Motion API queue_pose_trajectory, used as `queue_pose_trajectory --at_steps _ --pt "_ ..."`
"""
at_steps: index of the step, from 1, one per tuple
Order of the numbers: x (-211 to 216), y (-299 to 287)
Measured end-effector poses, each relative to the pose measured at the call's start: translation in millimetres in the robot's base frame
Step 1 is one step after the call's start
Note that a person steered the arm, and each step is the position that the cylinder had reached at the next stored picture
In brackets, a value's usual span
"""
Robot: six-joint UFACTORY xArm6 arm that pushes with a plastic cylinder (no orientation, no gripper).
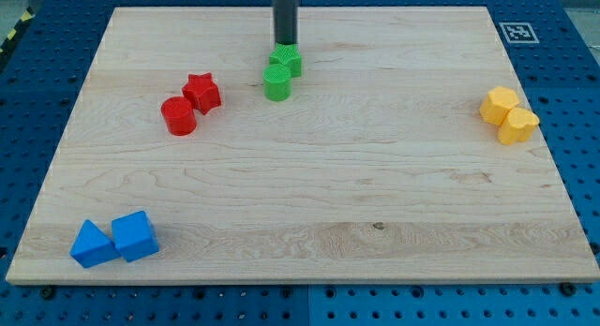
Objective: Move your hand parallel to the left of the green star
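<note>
The green star (286,59) sits near the top middle of the wooden board (375,176). A green cylinder (277,83) touches it just below and slightly left. My tip (285,43) is the lower end of the dark rod. It stands right at the star's top edge, just above it in the view, apparently touching it.
A red star (202,92) and a red cylinder (178,116) sit together to the left. Two yellow blocks (509,114) sit at the right. A blue triangular block (92,244) and a blue cube (135,236) sit at the bottom left.
</note>
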State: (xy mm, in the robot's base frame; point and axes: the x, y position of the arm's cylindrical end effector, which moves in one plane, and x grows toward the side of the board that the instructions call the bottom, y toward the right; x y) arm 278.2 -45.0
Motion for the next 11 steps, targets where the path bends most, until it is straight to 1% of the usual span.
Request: queue_pose_trajectory --at_steps 1,2,4,6,9,11 --pt "-11 -42" --pt "-4 -73" --pt "-4 -74" --pt "14 -74" --pt "28 -74" --pt "30 -74"
